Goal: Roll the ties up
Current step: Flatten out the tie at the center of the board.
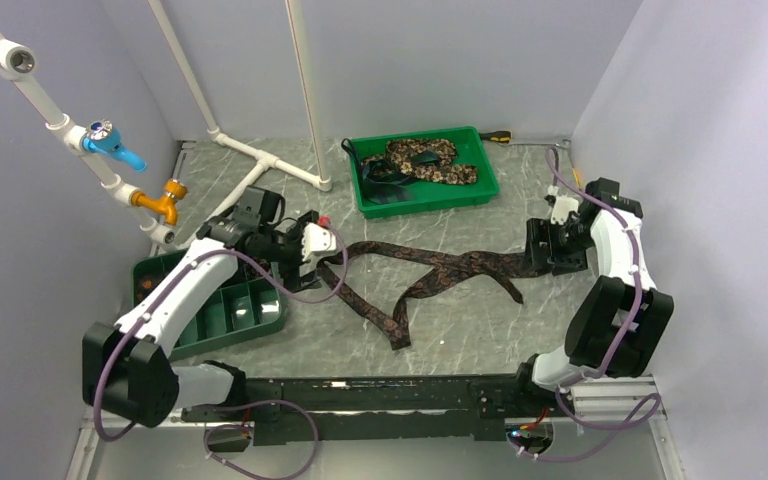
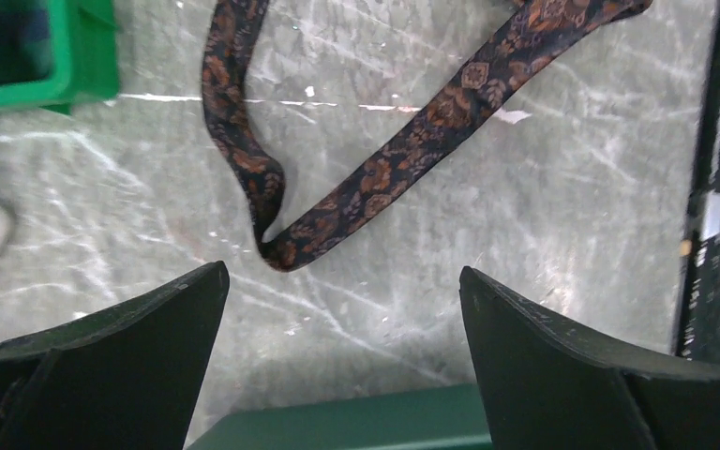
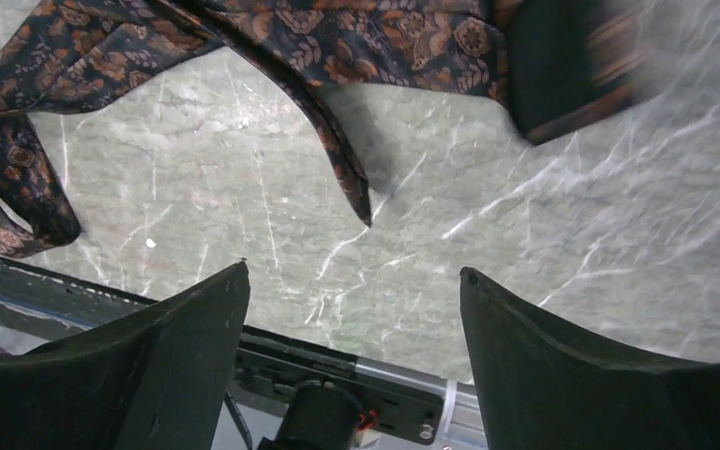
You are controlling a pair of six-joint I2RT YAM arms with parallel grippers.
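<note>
Nearest, the dark patterned tie [image 1: 430, 268] droops a folded kink toward 6 o'clock on the grey marbled bench [image 1: 480, 330], and the rest of it sprawls crooked between both arms. The left end effector [image 2: 342, 281] at 9 o'clock and the right end effector [image 3: 354, 281] at 3 o'clock each hover with jaws spread, pinching nothing. To roll well, I judge the tie should first be drawn straight and flat. Then 1 end gets pinched squarely and turned tight while the other arm pins the strip. A compartment tray [image 1: 256, 303] sits at 8 o'clock. At 12 o'clock a green tray [image 1: 430, 203] holds mottled ties [image 1: 430, 160], with white pipes [image 1: 270, 160] at 11 o'clock and lilac walls [image 1: 660, 120] enclosing everything.
</note>
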